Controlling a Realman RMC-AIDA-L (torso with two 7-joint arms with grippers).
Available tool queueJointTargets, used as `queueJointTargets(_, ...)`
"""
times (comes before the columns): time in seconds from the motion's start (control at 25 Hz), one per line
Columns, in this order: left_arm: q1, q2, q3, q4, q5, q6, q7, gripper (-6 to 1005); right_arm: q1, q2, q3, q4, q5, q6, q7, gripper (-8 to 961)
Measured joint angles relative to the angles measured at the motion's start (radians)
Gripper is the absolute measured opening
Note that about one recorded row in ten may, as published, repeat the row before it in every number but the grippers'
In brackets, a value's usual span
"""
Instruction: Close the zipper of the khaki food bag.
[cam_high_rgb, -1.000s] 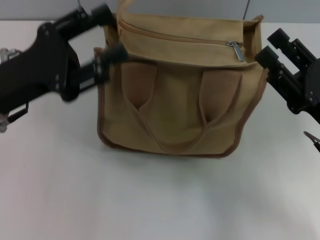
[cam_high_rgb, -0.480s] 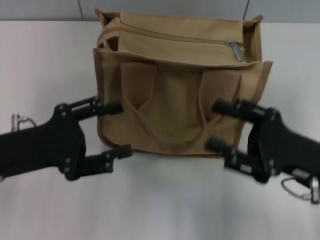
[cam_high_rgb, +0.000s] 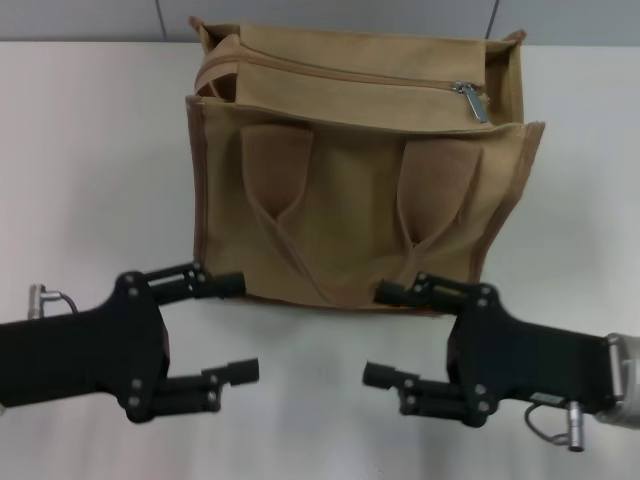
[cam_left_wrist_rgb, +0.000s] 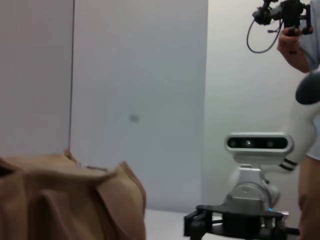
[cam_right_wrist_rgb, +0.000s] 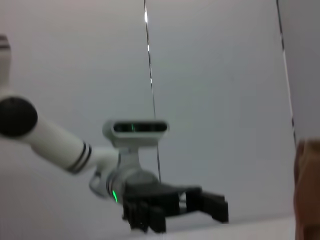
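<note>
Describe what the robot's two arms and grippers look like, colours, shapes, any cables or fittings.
Both the left gripper and the right gripper are matte black, blocky bodies studded with small screws, each ending in two slim straight black fingers. A silver ring fitting sits behind the left one, and silver connectors sit behind the right. In the wrist views, the arms are glossy white tubes with black joint bands.

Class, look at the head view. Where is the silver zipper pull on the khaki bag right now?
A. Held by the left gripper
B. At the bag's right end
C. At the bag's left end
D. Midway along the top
B. The zipper pull lies at the right end of the bag top; both the left gripper and the right gripper hang open in front of the bag, apart from it.
</note>
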Motion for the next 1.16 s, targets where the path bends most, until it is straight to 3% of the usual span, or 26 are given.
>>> queueJointTargets(0.32, -0.012, -0.009, 0.000, -0.036, 0.022, -0.027, 0.002, 752, 0.024, 0.003, -0.017, 0.046, 0.000, 0.142, -0.001, 723)
queueJointTargets(0.92, -0.016, -0.006, 0.026, -0.045, 0.024, -0.041, -0.010, 752, 0.030, 0.003, -0.018, 0.049, -0.009, 0.164, -0.001, 723)
queueJointTargets(1.16, -0.016, -0.006, 0.031, 0.006, 0.025, -0.012, -0.091, 752, 0.036, 0.002, -0.018, 0.043, -0.023, 0.189, -0.001, 723)
